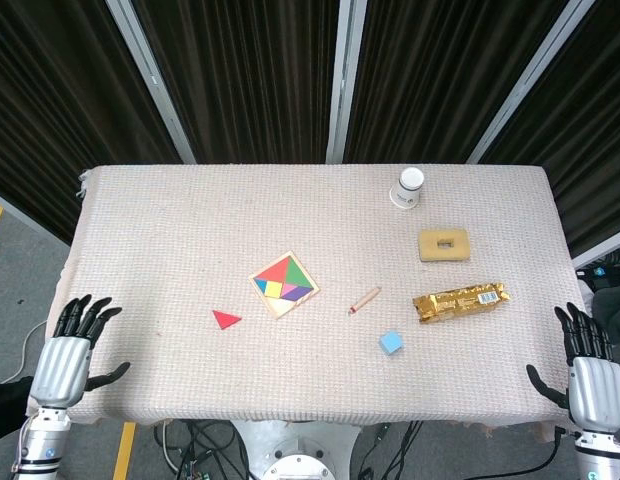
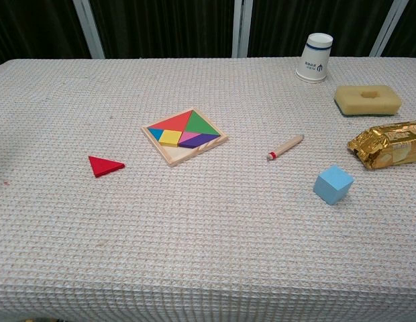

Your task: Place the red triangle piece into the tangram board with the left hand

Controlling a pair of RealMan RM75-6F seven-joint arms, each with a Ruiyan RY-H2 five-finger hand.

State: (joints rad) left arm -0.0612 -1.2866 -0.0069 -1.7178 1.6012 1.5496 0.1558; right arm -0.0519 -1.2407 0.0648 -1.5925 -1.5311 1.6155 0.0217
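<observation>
Red triangle point(image 2: 105, 166) loose on tabletop point(image 2: 208, 255) left of board point(image 2: 184, 137), gap waiting; left hand point(image 1: 72, 352) and right hand point(image 1: 590, 370) both empty, fingers spread.

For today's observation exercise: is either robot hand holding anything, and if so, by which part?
Nothing is held. The left hand and right hand are both open beside the table's edges; the red triangle piece lies untouched on the cloth.

Red triangle piece point(image 2: 105, 166) lying flat on the woven surface point(image 2: 194, 255), apart from the tangram board point(image 2: 184, 136), paper cup point(image 2: 317, 57), sponge point(image 2: 367, 99), blue cube point(image 2: 333, 184), wooden stick point(image 2: 286, 147), gold packet point(image 2: 389, 144)
</observation>
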